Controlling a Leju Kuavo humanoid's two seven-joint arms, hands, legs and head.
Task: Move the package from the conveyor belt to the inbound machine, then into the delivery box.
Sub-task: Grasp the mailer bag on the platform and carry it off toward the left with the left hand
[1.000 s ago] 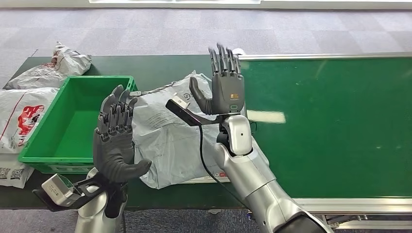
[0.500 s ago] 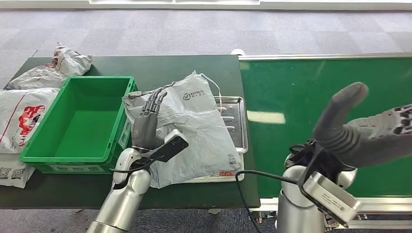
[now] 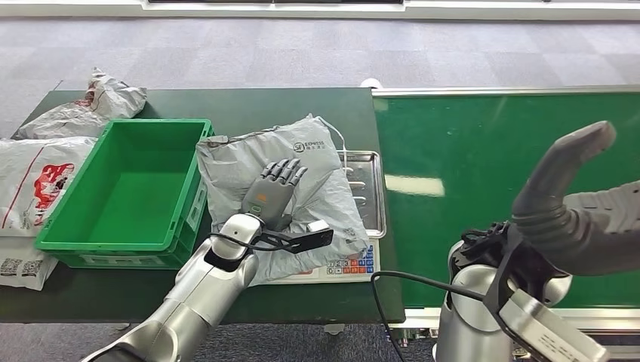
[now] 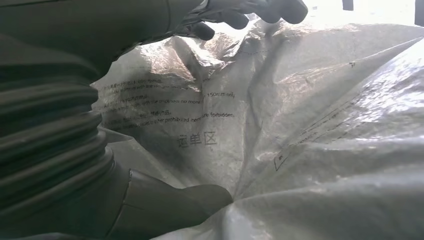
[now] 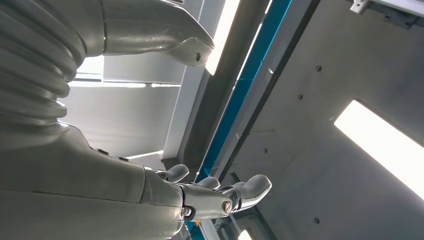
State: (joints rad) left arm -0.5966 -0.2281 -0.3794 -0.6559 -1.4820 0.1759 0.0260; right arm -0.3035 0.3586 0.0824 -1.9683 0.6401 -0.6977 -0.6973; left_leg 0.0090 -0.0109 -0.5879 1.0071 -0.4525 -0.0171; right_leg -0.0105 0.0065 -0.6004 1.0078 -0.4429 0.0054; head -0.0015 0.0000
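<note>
The left hand (image 3: 273,194) lies palm-down on the grey package (image 3: 249,162), fingers spread flat across its top, gripping nothing. The package rests on the steel tray of the inbound machine (image 3: 370,188), its edge overlapping the rim of the green delivery box (image 3: 121,192). The right hand (image 3: 581,204) is raised over the conveyor belt (image 3: 513,151), fingers apart and holding nothing.
</note>
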